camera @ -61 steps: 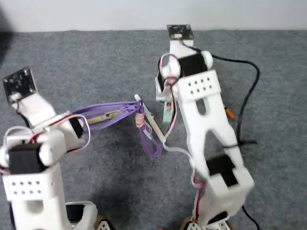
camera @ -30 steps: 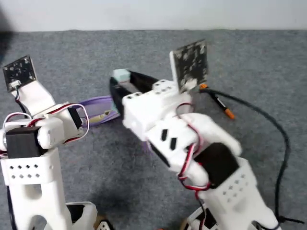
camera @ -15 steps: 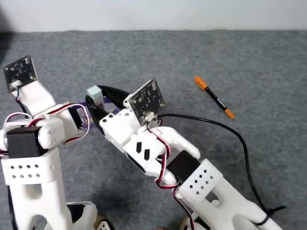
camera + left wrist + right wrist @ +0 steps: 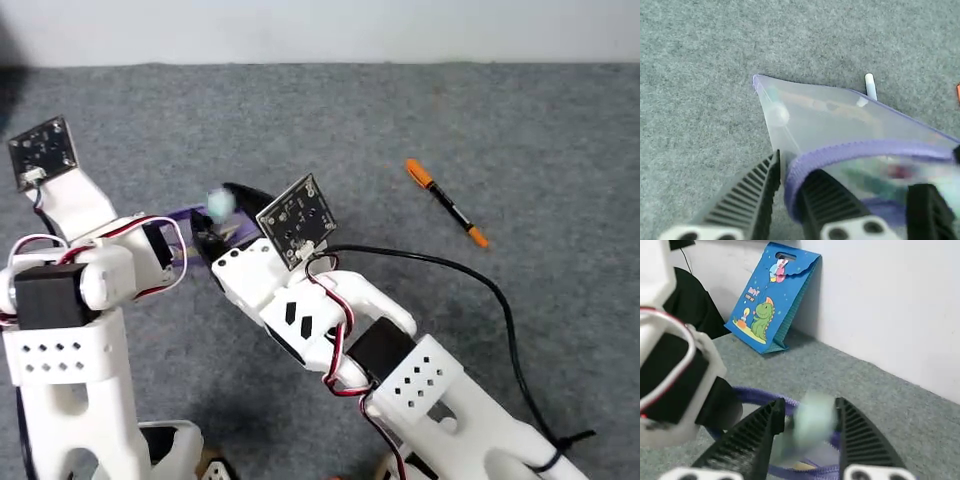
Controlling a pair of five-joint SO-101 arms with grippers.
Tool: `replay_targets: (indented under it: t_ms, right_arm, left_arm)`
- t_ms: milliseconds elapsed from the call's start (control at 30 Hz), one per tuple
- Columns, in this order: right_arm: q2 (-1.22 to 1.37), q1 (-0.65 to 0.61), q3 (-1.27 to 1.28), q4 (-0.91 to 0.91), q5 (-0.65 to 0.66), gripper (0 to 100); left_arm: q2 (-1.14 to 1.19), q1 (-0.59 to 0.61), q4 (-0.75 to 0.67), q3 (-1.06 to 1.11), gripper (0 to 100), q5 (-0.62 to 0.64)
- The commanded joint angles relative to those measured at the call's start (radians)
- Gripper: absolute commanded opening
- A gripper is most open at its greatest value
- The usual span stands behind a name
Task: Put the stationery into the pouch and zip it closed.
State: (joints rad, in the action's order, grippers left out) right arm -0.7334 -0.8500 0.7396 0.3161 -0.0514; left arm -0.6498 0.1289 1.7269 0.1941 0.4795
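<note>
A clear pouch [image 4: 840, 120] with a purple zip rim [image 4: 752, 395] is held up off the grey carpet. My left gripper [image 4: 790, 170] is shut on that rim near its corner [image 4: 180, 250]. My right gripper [image 4: 215, 215] reaches across to the pouch mouth, partly open, letting go of a small mint-green block [image 4: 812, 422] just above the purple rim. Some stationery shows faintly through the pouch wall. A white pen tip [image 4: 869, 84] pokes up behind the pouch. An orange and black pen [image 4: 445, 205] lies on the carpet at the right.
A blue gift bag [image 4: 772, 295] stands against the white wall behind the left arm [image 4: 670, 380]. The right arm's black cable [image 4: 500, 300] loops over the carpet near the orange pen. Open carpet lies at the far and right sides.
The right arm swung from the pouch's right end over to its left, carrying the mint-green block to the pouch mouth. The orange pen came into sight. The left arm kept its hold.
</note>
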Motion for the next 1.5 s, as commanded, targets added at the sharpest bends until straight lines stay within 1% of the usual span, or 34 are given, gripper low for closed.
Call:
replay_targets:
  t_ms: [0, 133, 233, 300, 367, 467, 567, 667, 767, 833, 967, 1233, 1333, 1467]
  right_arm:
    - [-0.025, -0.001, -0.071, 0.002, 0.011, 7.6]
    - [-0.022, -0.001, -0.075, 0.002, 0.011, 1.2]
    - [-0.03, 0.008, -0.083, 0.013, 0.015, 2.7]
    - [-0.03, 0.064, -0.115, 0.031, 0.011, 5.8]
    - [-0.027, 0.14, -0.164, 0.087, 0.008, 8.4]
    - [-0.015, 0.268, -0.212, 0.206, -0.061, 9.4]
    - [0.031, 0.369, -0.221, 0.303, -0.114, 9.7]
    - [0.114, 0.423, -0.221, 0.377, -0.144, 9.8]
    - [0.248, 0.424, -0.275, 0.44, -0.146, 9.8]
    - [0.367, 0.427, -0.37, 0.475, -0.146, 9.8]
    - [0.651, 0.427, -0.649, 0.59, -0.146, 9.8]
    - [1.233, 0.426, -1.324, 0.918, -0.138, 9.9]
    - [1.415, 0.423, -1.56, 1.044, -0.095, 9.9]
    - [1.621, 0.423, -1.841, 1.164, -0.063, 9.9]
  left_arm:
    - [0.0, 0.002, -0.003, -0.059, 1, 0.009]
    - [0.0, 0.002, -0.003, -0.059, 1, 0.009]
    - [-0.002, 0.002, -0.002, -0.059, 1, 0.009]
    - [-0.003, 0.002, 0.0, -0.059, 1, 0.009]
    - [-0.005, 0.002, 0.002, -0.059, 1, 0.009]
    - [-0.008, 0.002, 0.002, -0.059, 1, 0.009]
    - [-0.008, 0.002, 0.002, -0.059, 1, 0.009]
    - [-0.008, 0.002, 0.002, -0.059, 1, 0.009]
    - [-0.009, 0.003, 0.003, -0.059, 1, 0.009]
    - [-0.009, 0.003, 0.005, -0.059, 1, 0.009]
    - [-0.009, 0.003, 0.005, -0.059, 1, 0.009]
    - [-0.009, 0.003, 0.005, -0.059, 1, 0.009]
    - [-0.009, 0.003, 0.005, -0.059, 1, 0.009]
    - [-0.009, 0.003, 0.005, -0.059, 1, 0.009]
